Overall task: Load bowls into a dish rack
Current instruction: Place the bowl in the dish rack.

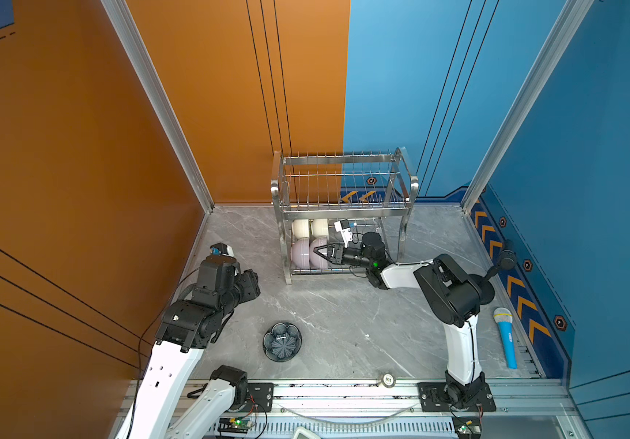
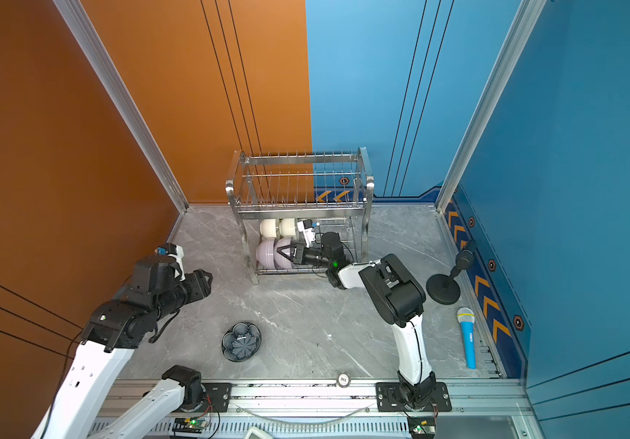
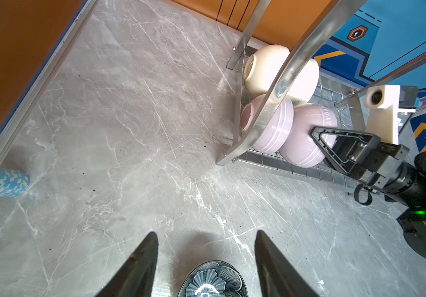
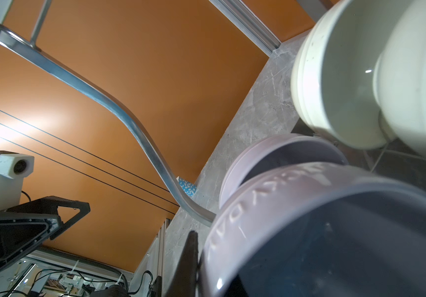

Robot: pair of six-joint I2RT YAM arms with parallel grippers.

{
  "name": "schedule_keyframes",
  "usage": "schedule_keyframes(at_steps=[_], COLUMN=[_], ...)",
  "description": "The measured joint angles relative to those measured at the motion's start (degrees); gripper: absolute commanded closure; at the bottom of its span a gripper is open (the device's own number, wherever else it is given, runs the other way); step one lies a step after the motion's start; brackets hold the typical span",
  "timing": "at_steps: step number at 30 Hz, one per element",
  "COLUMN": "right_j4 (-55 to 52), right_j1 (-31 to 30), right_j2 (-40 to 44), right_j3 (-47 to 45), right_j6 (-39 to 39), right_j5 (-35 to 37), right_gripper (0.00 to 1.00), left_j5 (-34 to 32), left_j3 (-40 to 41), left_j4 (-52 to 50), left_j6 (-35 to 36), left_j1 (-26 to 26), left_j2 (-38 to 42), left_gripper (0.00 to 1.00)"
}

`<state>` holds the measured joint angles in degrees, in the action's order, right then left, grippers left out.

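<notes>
The right tool (image 1: 316, 251) grasps a lilac bowl (image 3: 299, 144) in the rack (image 1: 343, 207), lower tier; the left tool (image 3: 206, 257) hangs released, empty, near the dark bowl (image 1: 282, 341) at the counter (image 1: 343, 323) front.

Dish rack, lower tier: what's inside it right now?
In the dish rack: two cream bowls at the back and two lilac bowls in front, all on their sides. The right gripper is shut on one lilac bowl's rim. Its arm covers part of the tier beside them.
</notes>
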<state>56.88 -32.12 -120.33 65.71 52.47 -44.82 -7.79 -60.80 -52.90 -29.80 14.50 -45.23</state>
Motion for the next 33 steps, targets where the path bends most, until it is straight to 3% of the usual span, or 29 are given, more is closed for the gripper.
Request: schedule_keyframes(at_steps=[20,33], right_j4=[8.3,8.3], right_j1=[0.7,2.1], right_j2=[-5.7,-5.7], right_j3=[1.7,1.7], right_j6=[6.5,7.6], right_j5=[-0.2,-0.2], right_gripper=[0.88,0.84], left_j5=[0.6,0.8], left_j3=[0.0,0.0], left_j4=[0.0,0.0], left_j6=[0.0,0.0], left_j1=[-0.4,-0.6], left_j2=[-0.6,-0.7], left_gripper=[0.4,0.4])
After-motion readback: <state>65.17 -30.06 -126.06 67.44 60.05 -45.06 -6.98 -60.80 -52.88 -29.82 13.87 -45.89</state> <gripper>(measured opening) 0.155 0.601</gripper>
